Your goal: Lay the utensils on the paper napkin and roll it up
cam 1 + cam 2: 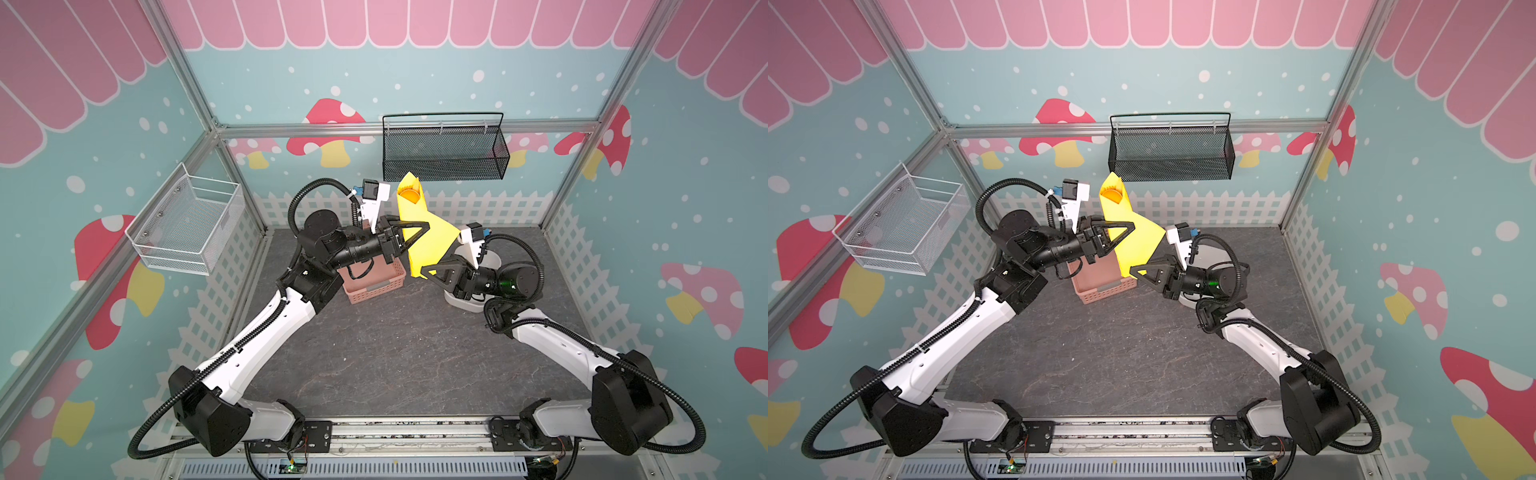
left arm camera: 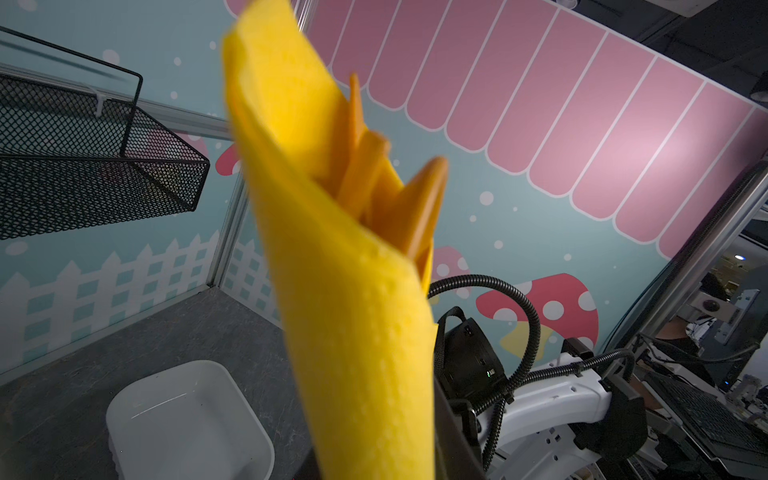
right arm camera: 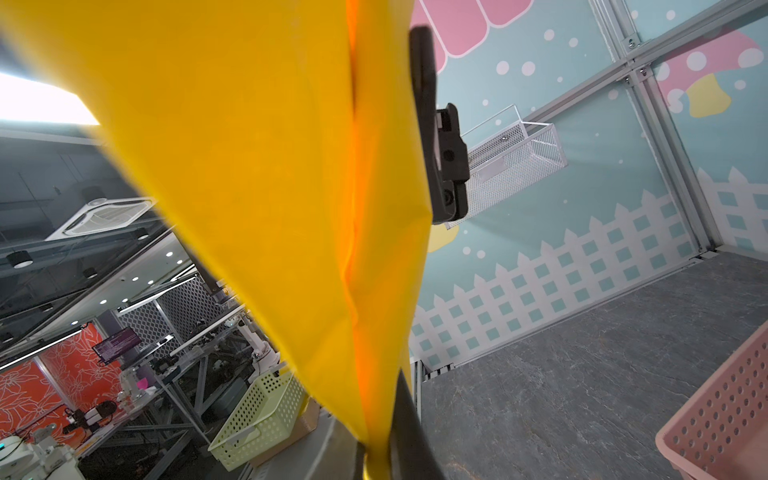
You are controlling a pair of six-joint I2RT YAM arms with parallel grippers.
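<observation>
Since the paper napkin (image 1: 430, 243) already wraps the utensils (image 1: 408, 194) as a loose cone above the table (image 1: 395, 340), pinched low by the right end effector (image 1: 424, 272), with the left end effector (image 1: 424, 227) at its middle and that grip unclear, only tightening seems left.

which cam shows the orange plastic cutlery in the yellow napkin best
Left wrist view: the orange plastic utensils poke from the rolled yellow paper napkin. Both top views show only a round spoon bowl; the right wrist view shows an orange glow through the paper.
</observation>
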